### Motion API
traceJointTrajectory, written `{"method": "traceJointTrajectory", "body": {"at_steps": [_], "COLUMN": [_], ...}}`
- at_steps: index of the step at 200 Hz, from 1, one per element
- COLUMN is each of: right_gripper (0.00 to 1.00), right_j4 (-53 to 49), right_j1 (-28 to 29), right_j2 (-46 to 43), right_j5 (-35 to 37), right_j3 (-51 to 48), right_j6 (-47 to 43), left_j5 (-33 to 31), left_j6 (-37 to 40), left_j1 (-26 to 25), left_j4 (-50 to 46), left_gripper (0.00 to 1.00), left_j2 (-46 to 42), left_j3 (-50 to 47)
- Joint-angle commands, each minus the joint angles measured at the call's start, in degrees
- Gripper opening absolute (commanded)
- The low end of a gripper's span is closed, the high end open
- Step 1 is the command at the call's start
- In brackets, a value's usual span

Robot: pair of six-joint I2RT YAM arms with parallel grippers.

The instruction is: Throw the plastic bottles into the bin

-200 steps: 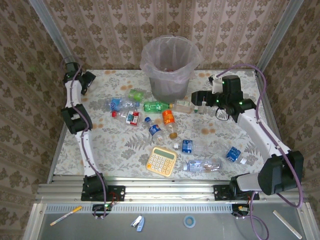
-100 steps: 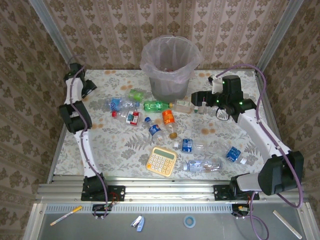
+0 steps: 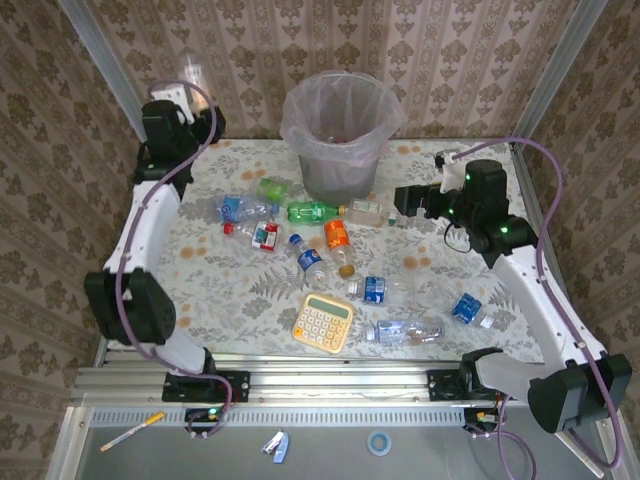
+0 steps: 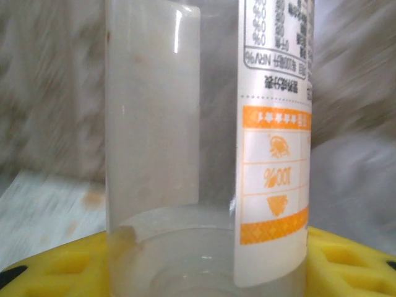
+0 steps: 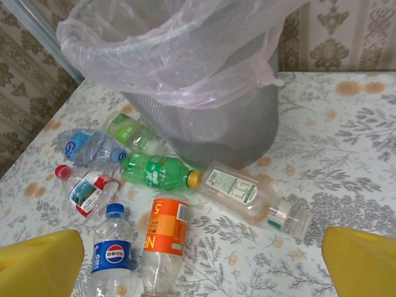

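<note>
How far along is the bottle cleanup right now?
Done: the bin's contents are too dim to count. In hand: the left tool grips a clear bottle with an orange-white label, raised at the far left, not yet over the bin. Left: about ten bottles lie on the table; the right tool hangs open near them.

we see a table [image 3: 225, 290] under a pale floral cloth. at its far middle stands the bin [image 3: 338, 172]. plastic bottles [image 3: 405, 330] lie scattered before it: a green bottle [image 3: 315, 212] and a clear bottle [image 3: 366, 211] just beside its foot, an orange bottle [image 3: 338, 238] nearer, others to either side. a yellow calculator [image 3: 323, 322] lies near the front edge.
</note>
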Motion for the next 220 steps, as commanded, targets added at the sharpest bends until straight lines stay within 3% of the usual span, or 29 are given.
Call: {"method": "traceJointTrajectory", "body": {"at_steps": [1,18,37,51,69,87,103,107,120,159,193,220], "right_gripper": [1.00,1.00,1.00,1.00,1.00,1.00,1.00,1.00,1.00,1.00,1.00,1.00], "right_j4": [-1.40,-1.29,-1.43,-2.75,-4.29,-5.31,-6.01,-6.18,-7.04,-6.96,-9.72,-15.33], "right_j1": [-0.29,-0.29,-0.42,-0.46,-0.77,-1.04,-1.33,-1.34,-1.52,-2.03,-3.51,-5.60], "right_j2": [-2.99,-4.83,-6.24,-6.78,-7.25,-7.82,-8.19,-8.20,-8.69,-10.37,-6.88,-0.67], "right_j5": [3.17,3.62,4.69,5.28,5.55,5.37,4.77,4.59,4.38,4.78,7.67,11.67], "right_j3": [-1.50,-2.41,-3.35,-3.42,-3.34,-3.33,-3.07,-2.93,-2.33,-3.37,-4.12,-3.38], "right_j6": [0.57,0.64,0.18,-0.38,-0.82,-0.99,-1.12,-1.08,-1.31,-1.20,4.45,9.21], "left_j5": [9.72,12.23,13.46,14.58,16.02,17.48,18.65,18.11,17.25,12.52,7.68,7.29], "left_j6": [-3.63,-6.74,-7.96,-7.75,-6.83,-5.58,-5.03,-4.62,-3.83,-0.92,1.00,2.24], "left_j1": [-2.82,-5.37,-8.16,-10.18,-13.25,-15.91,-17.72,-18.05,-18.51,-18.37,-18.05,-17.75], "left_j4": [21.74,29.52,28.74,23.06,15.46,1.02,-10.32,-13.17,-18.55,-17.33,-10.05,-4.92], "left_gripper": [0.51,0.52,0.52,0.53,0.64,0.65,0.86,0.98,1.00,1.00,1.00,1.00], "left_j2": [-0.18,2.20,7.61,12.30,19.64,29.65,38.99,40.70,43.41,30.04,11.13,-2.33], "left_j3": [-3.13,-1.98,4.14,11.78,21.25,36.65,50.72,53.74,59.54,49.77,31.08,17.82]}}
